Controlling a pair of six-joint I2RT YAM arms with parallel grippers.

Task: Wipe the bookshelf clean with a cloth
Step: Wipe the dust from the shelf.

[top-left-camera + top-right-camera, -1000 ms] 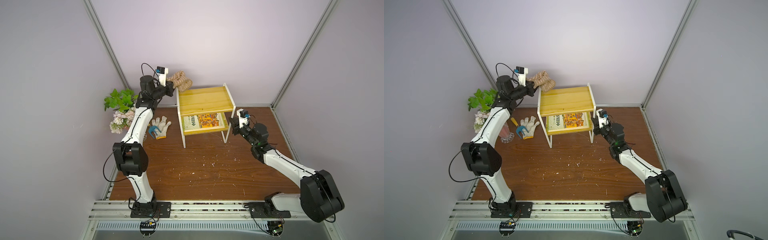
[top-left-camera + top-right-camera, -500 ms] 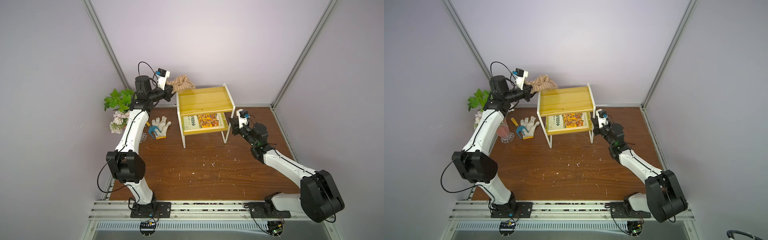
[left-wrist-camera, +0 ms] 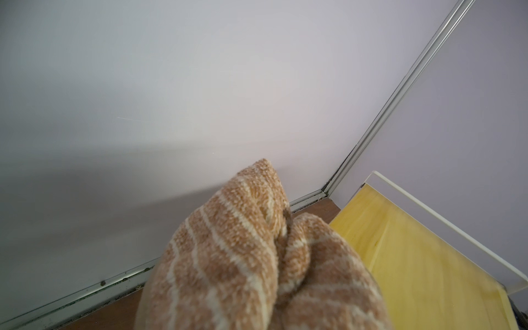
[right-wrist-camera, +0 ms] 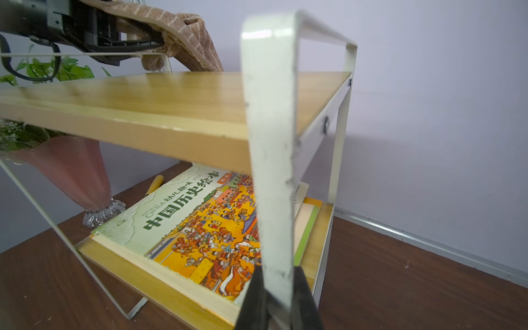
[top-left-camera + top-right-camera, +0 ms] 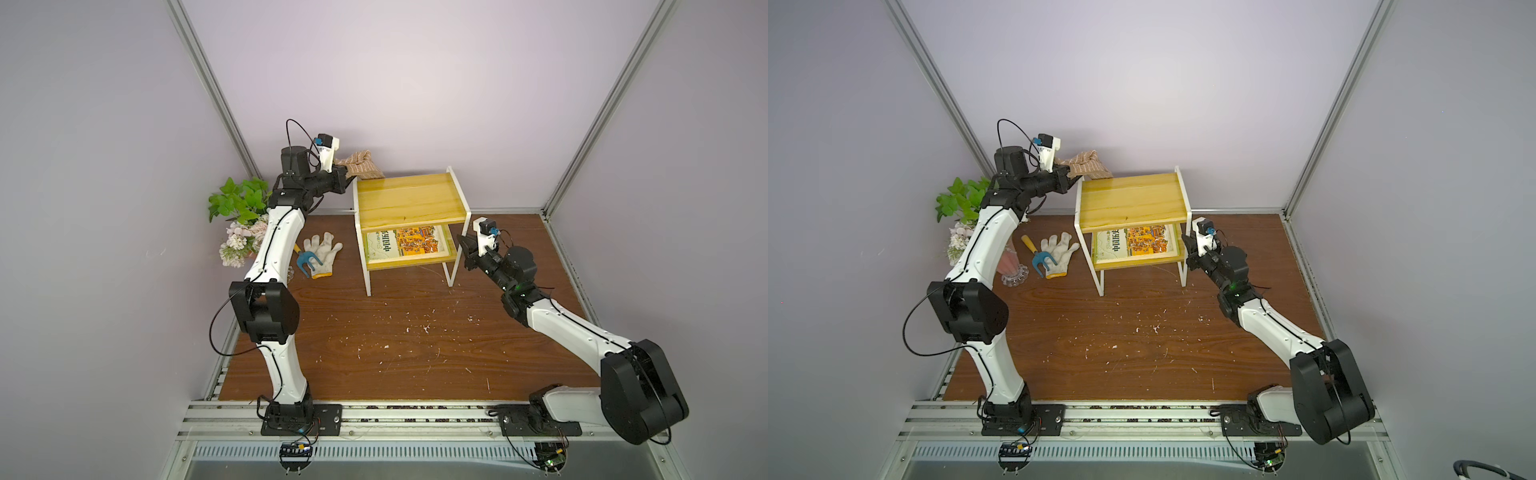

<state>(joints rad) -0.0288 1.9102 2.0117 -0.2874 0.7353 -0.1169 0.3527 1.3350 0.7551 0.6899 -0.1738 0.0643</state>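
two grippers, both closed on something — the left gripper is clamped on the cloth, which bunches out past its fingertips, over the back-left corner of the top board of the bookshelf. the right gripper pinches the bookshelf's white front leg, narrow-jawed — a picture book lies on the lower board just beyond it.

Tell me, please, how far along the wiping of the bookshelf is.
Done: the left gripper has the cloth, and the right gripper clamps the bookshelf frame. In hand: the cloth hangs at the top board's back corner. Left, seemingly: wiping both boards; a book covers the lower one.
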